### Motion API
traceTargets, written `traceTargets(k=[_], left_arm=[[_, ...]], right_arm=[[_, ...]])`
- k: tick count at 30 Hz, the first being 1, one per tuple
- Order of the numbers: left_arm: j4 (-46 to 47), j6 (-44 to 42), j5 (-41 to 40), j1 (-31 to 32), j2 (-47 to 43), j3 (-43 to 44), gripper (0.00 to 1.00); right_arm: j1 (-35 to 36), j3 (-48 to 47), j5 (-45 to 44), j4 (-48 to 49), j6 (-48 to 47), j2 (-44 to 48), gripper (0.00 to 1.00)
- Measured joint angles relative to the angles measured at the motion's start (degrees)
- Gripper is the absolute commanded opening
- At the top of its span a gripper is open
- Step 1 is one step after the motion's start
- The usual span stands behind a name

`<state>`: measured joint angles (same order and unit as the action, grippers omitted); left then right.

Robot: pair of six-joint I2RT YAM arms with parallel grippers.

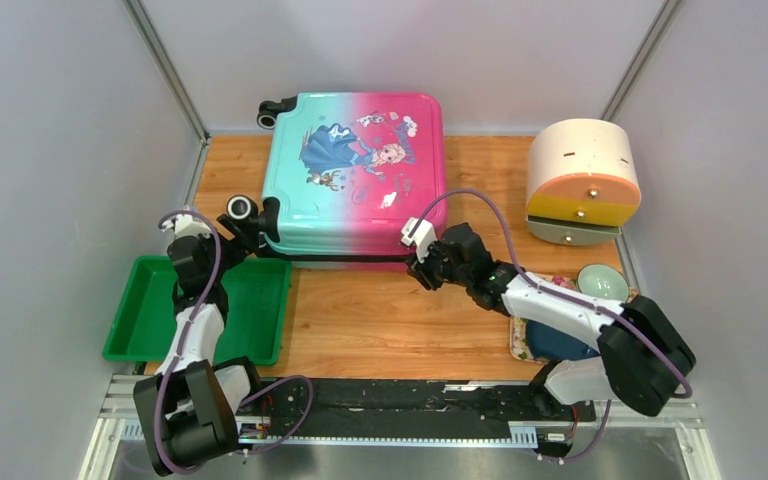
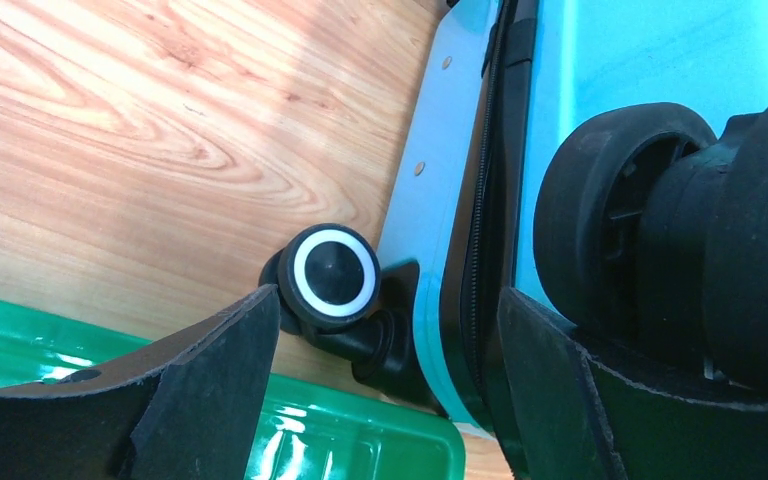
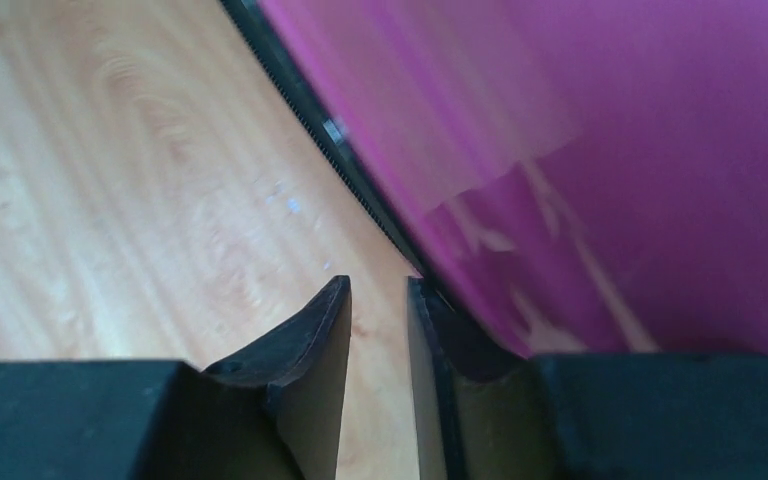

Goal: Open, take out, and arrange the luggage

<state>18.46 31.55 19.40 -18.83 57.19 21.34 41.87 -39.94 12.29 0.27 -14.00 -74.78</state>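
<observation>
Hardly begun, by the look of it: the luggage lies flat and shut at the middle of the desk's far edge, its zip seam closed along the near side. The left gripper gapes wide at the near-left wheel corner, grasping nothing. The right gripper sits against the near-right seam, jaws narrowly parted with nothing between them (no zip pull is visible). Opening, unpacking and arranging all appear to remain.
</observation>
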Motion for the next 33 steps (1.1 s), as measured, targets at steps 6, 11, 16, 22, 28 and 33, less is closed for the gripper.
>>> traceTargets(k=[6,11,16,22,28,33], left_arm=[[0.7,2.01,0.26,0.5,0.66,0.39,0.87],[-2.51,4.46,0.83,0.9,0.04,3.56,0.87],[-6.03,6.49,1.09,1.6,0.33,9.84,0.87],[-6.75,9.6,-0.63,1.55,3.93,18.21,0.87],[-2.47,10.84,-0.46,2.32,6.99,27.34,0.87],[1.7,12.28,0.85,4.15,8.37,31.32,0.86]], right_arm=[[1.55,-0.72,-3.37,5.81,-1.51,-4.5,0.37],[2.67,-0.7,-1.22,5.77,-3.72,-0.13,0.45],[6.47,-0.48,0.11,6.54,-7.48,7.72,0.47],[9.22,-0.55,3.3,5.57,-11.47,7.52,0.41],[11.45,-2.6,0.74,7.91,-13.11,0.7,0.47],[11.67,-5.2,-8.57,13.99,-15.43,-5.88,0.47]])
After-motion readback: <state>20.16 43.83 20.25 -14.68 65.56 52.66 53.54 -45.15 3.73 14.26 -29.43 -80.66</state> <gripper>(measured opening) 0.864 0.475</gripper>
